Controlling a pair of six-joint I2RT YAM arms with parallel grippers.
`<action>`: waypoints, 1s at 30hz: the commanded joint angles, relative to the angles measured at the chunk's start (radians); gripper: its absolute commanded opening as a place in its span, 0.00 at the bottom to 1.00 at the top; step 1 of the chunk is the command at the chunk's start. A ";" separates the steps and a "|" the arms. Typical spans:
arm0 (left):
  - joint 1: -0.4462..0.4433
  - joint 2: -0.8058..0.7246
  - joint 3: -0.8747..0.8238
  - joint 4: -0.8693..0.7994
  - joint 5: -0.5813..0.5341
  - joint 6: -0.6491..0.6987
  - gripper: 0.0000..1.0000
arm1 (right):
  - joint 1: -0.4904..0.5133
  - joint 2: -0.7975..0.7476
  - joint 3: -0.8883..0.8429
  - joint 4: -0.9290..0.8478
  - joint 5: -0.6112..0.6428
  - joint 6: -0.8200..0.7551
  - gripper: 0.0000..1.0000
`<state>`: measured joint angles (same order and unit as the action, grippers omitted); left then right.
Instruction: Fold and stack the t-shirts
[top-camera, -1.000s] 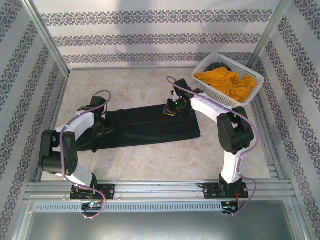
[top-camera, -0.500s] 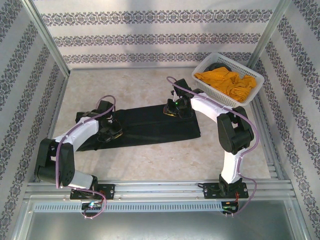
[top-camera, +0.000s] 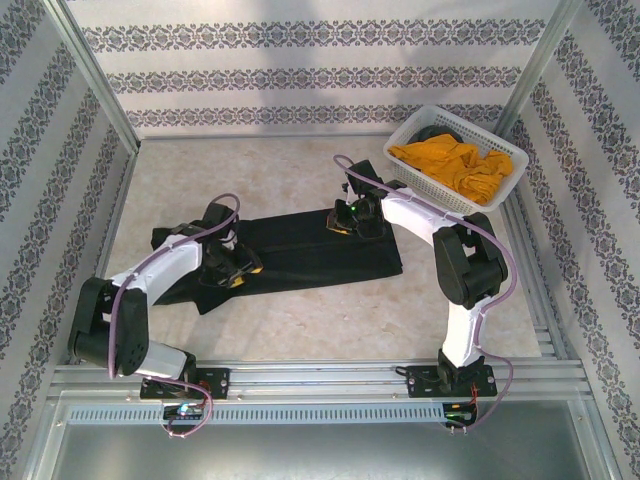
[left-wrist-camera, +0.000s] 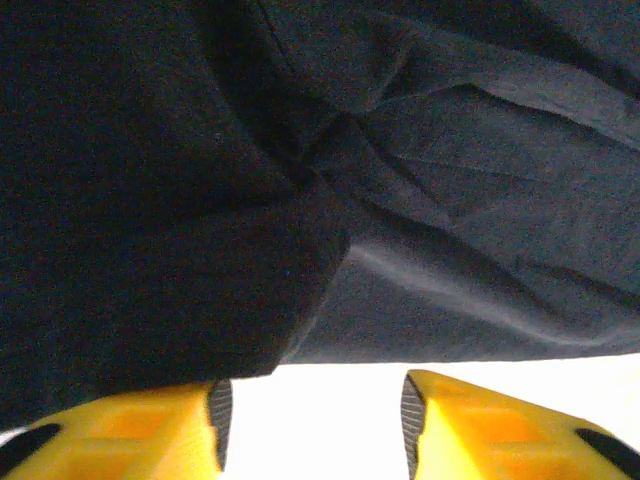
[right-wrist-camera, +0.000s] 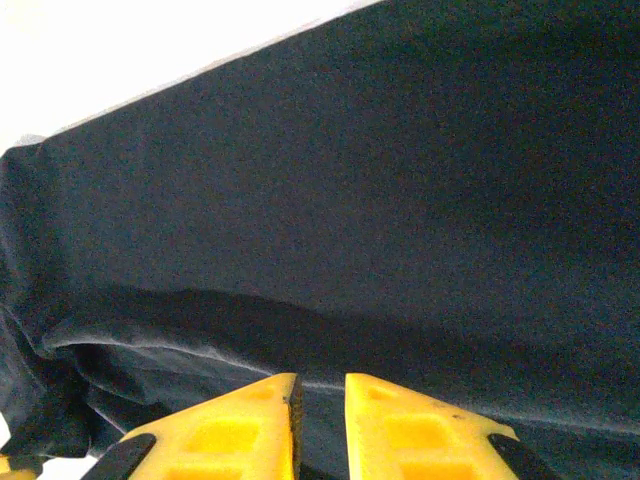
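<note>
Since the earlier frame, the left fingers (left-wrist-camera: 130, 430) have travelled rightward over the black t-shirt (top-camera: 300, 255) and parted. Bare desk (top-camera: 330, 320) shows between them, and a fold of cloth lies over one. The right fingers (right-wrist-camera: 240, 420), nearly together, hover empty near the shirt's far edge. The shirt lies as a long band mid-desk. The mustard-orange t-shirt (top-camera: 450, 165) is heaped in the white basket (top-camera: 430, 110), far right.

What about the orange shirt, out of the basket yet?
No, the mustard-orange t-shirt lies bunched inside the white basket at far right.
</note>
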<state>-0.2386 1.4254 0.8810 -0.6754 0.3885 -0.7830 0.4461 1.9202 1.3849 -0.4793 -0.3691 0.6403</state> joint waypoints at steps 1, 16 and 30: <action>0.061 -0.060 0.057 -0.124 -0.065 0.065 0.51 | 0.011 -0.005 -0.007 0.028 -0.017 0.012 0.21; 0.527 -0.151 -0.098 -0.108 -0.086 0.032 0.49 | -0.010 0.030 -0.005 0.045 -0.055 0.015 0.21; 0.431 -0.310 -0.351 -0.047 -0.068 -0.140 0.46 | -0.026 0.041 0.000 0.048 -0.063 0.019 0.22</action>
<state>0.2066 1.1133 0.5457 -0.7677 0.3103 -0.8658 0.4149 1.9411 1.3849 -0.4362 -0.4129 0.6521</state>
